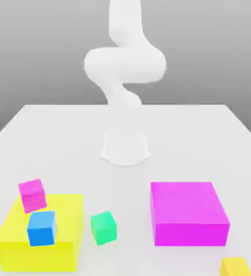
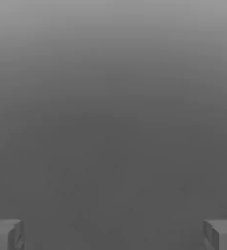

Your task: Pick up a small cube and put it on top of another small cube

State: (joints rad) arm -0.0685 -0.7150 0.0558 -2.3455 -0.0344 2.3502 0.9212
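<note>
Green cube (image 1: 103,227), small and plain, sits on the white table (image 1: 52,140) near the front edge, one corner turned toward us so two darker side faces and a lighter mint top catch the light. No marks on it, just flat colour and a faint shadow underneath. It stands alone on bare tabletop, just beside the big yellow block (image 1: 19,253) on the exterior view's left, with a thin gap between them, and well apart from the big magenta block (image 1: 189,213) on the exterior view's right. Look how tiny it is next to those two slabs.

Up on the yellow block, a blue cube (image 1: 41,228) rests near the front edge, about the same size as the green one. A small magenta cube (image 1: 32,194) sits at the block's back corner, tilted, partly hanging off the edge. Down in the front corner on the exterior view's right, a small yellow cube (image 1: 235,267) pokes into sight.

Behind it all the white arm (image 1: 124,64) rises from its round base (image 1: 126,148), curled high above the table, nowhere near the cubes.

From the hand view, the gripper (image 2: 113,234) is spread wide, its two grey fingertips (image 2: 5,234) far apart, nothing between them.
</note>
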